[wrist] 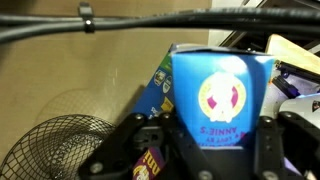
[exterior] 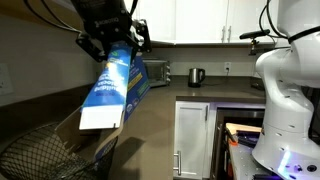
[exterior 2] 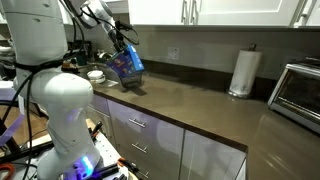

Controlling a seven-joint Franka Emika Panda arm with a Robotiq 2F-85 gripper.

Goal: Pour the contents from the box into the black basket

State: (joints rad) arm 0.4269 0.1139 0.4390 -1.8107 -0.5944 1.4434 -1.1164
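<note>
The blue box hangs tilted in the air with its lower end pointing down toward the black basket at the counter's near left. My gripper is shut on the box's upper end. In the wrist view the box fills the space between my fingers, and the wire basket lies at lower left. In an exterior view the box is held above the far end of the counter. The contents are not visible.
A toaster oven and a kettle stand at the back of the dark counter. A paper towel roll sits farther along. A white robot body stands beside the counter.
</note>
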